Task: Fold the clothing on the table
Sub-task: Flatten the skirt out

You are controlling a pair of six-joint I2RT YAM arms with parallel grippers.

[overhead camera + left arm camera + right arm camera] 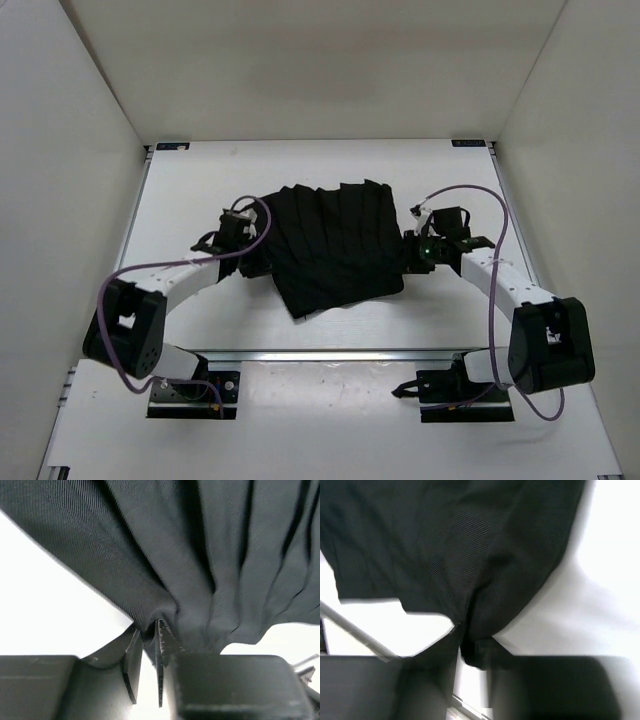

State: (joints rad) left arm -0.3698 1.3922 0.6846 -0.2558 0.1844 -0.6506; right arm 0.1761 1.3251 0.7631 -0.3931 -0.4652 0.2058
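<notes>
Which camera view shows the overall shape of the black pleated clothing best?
The top external view: the clothing lies whole, fan-shaped, on the table. The left wrist view shows only pleats gathered at the fingers; the right wrist view, a blurred pinched fold.

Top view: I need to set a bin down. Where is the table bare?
Bare table: the far strip beyond the clothing, plus the margins outside the left hand and the right hand. Crowded: the middle, where both hands pinch the clothing's sides.
</notes>
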